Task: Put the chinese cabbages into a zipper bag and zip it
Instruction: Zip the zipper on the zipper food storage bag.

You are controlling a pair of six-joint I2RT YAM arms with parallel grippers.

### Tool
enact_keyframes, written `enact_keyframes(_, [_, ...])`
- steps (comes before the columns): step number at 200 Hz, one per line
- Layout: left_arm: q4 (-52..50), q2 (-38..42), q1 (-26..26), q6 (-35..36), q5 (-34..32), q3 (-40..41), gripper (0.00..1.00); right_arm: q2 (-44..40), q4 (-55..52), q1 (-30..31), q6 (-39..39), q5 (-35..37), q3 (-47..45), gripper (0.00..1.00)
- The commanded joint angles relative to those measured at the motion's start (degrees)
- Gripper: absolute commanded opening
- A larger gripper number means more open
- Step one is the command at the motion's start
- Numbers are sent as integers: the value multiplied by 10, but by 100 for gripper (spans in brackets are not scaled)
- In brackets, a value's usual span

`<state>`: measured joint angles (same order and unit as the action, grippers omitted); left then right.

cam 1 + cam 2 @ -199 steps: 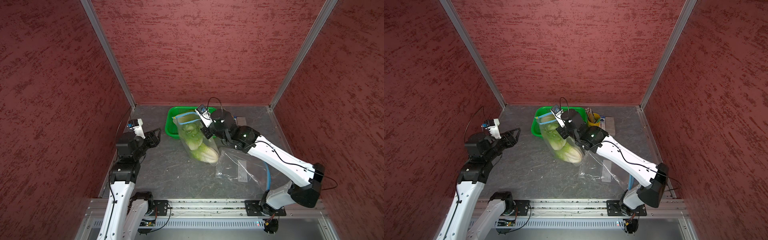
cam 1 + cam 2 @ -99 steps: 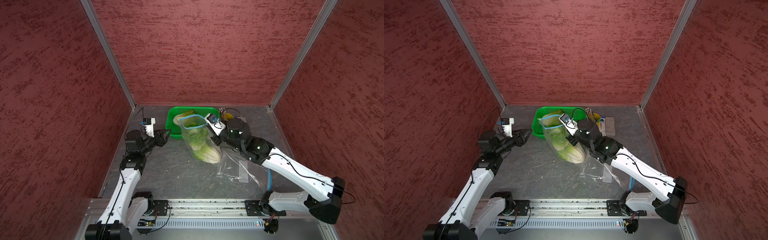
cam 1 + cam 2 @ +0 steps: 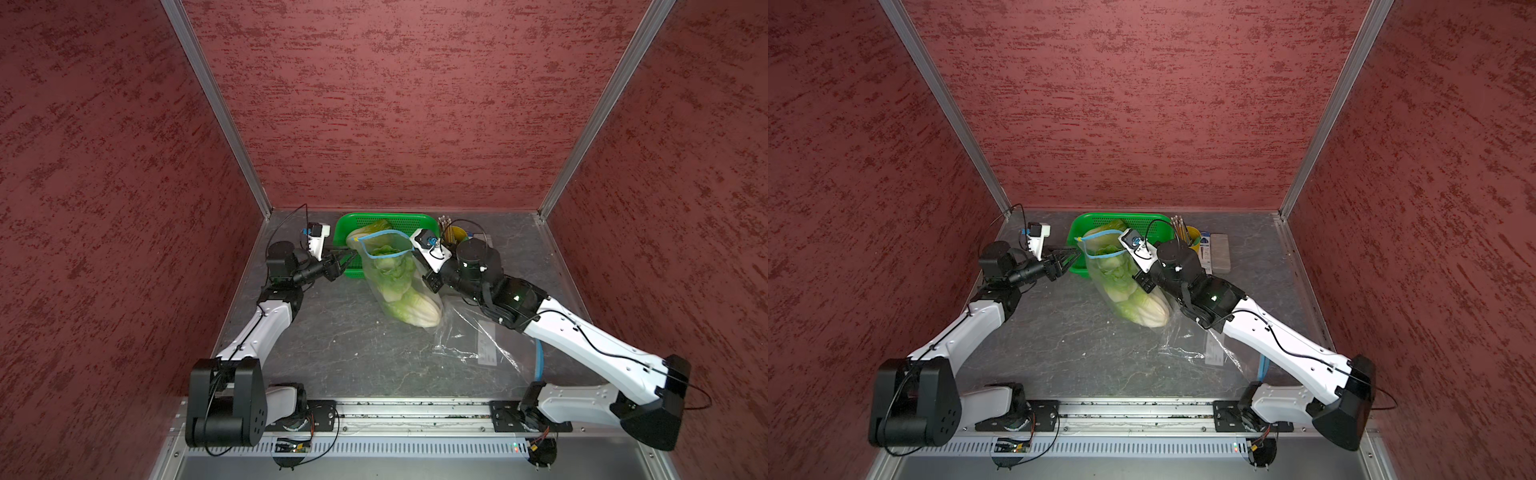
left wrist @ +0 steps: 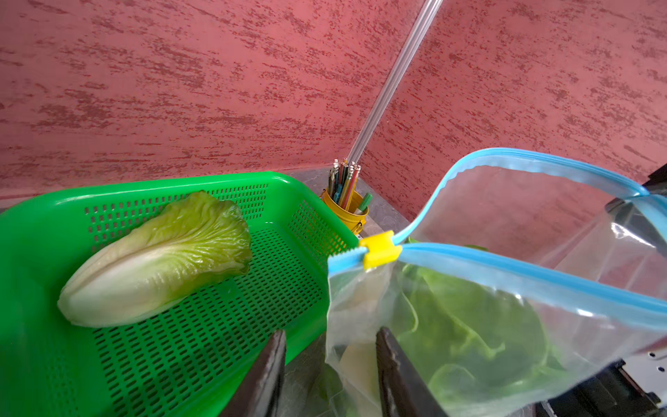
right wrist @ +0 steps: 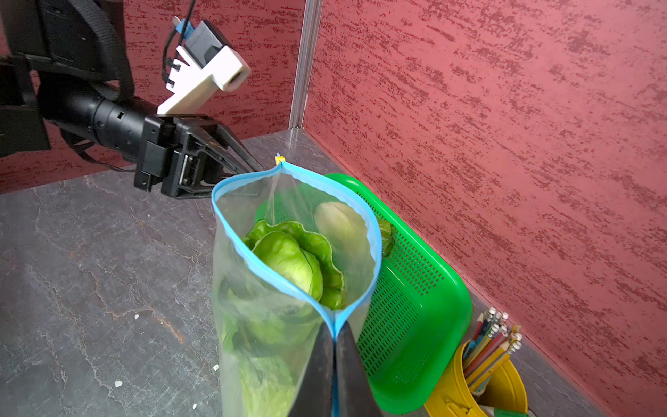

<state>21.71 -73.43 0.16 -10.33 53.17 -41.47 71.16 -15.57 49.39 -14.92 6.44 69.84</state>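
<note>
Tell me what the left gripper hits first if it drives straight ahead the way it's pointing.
Most likely the zipper bag: its side edge below the yellow slider lies just ahead of the open left gripper. A corner of the green basket sits close beside that line, and depth is unclear.

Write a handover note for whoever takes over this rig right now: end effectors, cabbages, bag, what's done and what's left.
The left end effector is open, fingers apart by the corner of the zipper bag below its yellow slider, gripping nothing.
The right end effector is shut on the opposite end of the blue zip rim, holding the bag up with its mouth open.
Where things are: two cabbages appear to be in the bag; the third cabbage lies in the green basket.
Done: two bagged.
Left: bag the third, then run the slider across.
</note>
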Motion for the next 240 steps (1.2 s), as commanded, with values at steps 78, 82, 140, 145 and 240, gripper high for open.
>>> enact_keyframes(78, [95,-49,-42,29,53,-31,23,-19,45,-9,2,-7,-10,5])
enact_keyframes(82, [95,-47,-42,29,51,-31,21,-19,46,-9,2,-6,-11,5])
enact_keyframes(140, [94,-19,-42,32,14,-18,2,-23,49,-14,4,1,-19,5])
enact_keyframes(145, [89,-15,-42,34,10,-18,2,-23,48,-14,4,3,-19,5])
enact_keyframes(240, [-137,176,-39,127,-97,1,0,-32,33,-26,26,26,-36,9])
